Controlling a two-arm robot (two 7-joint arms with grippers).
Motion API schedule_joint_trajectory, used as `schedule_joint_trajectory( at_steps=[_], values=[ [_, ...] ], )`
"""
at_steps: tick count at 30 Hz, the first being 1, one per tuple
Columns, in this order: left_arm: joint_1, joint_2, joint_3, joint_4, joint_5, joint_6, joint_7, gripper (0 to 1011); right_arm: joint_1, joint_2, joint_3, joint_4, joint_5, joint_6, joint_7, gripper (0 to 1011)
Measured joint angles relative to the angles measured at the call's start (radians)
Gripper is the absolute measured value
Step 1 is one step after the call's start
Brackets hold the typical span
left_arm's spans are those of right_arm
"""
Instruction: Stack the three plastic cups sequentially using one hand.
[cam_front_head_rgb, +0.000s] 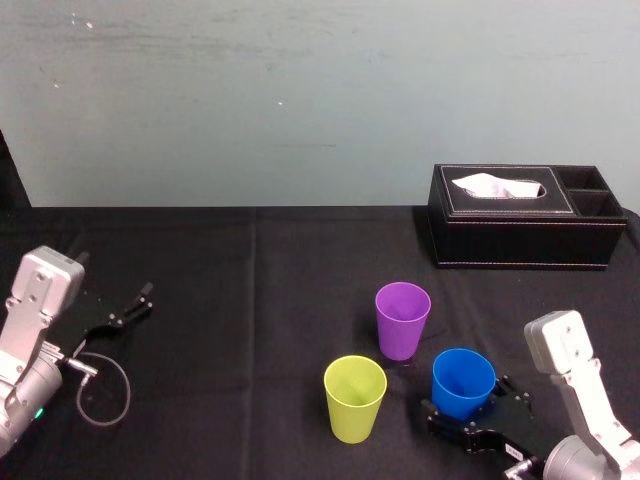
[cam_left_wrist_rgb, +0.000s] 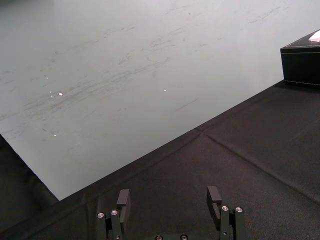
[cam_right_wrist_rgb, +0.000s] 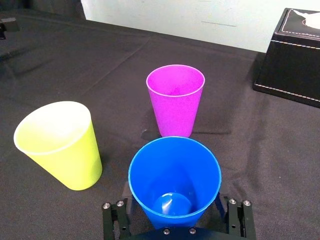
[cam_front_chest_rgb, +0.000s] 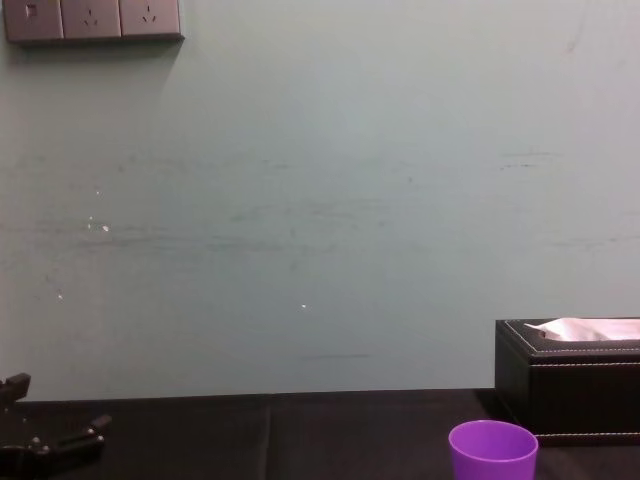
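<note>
Step in hand: gripping blue cup (cam_front_head_rgb: 463, 385), upright on desk (cam_front_head_rgb: 250, 300) near purple cup (cam_front_head_rgb: 402, 320), between spread fingers (cam_right_wrist_rgb: 112, 220) of right gripper (cam_right_wrist_rgb: 174, 207). Close gently, lift straight. Left gripper (cam_left_wrist_rgb: 168, 192) parked far left, fingers apart.

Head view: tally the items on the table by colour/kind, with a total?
Purple cup: 1
Blue cup: 1, standing between the open jaws of the right end effector
Yellow-green cup: 1
Black tissue box: 1
Total: 4
Left end effector: parked open, far left.
</note>
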Motion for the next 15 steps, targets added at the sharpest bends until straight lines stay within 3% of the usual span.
schedule_joint_trajectory(
  at_steps=[11, 15],
  values=[
    [0.0, 0.0, 0.0, 0.0, 0.0, 0.0, 0.0, 1000, 0.0, 0.001, -0.001, -0.001, 0.001, -0.001, 0.0, 742],
    [0.0, 0.0, 0.0, 0.0, 0.0, 0.0, 0.0, 1000, 0.0, 0.001, -0.001, -0.001, 0.001, -0.001, 0.0, 710]
  ],
)
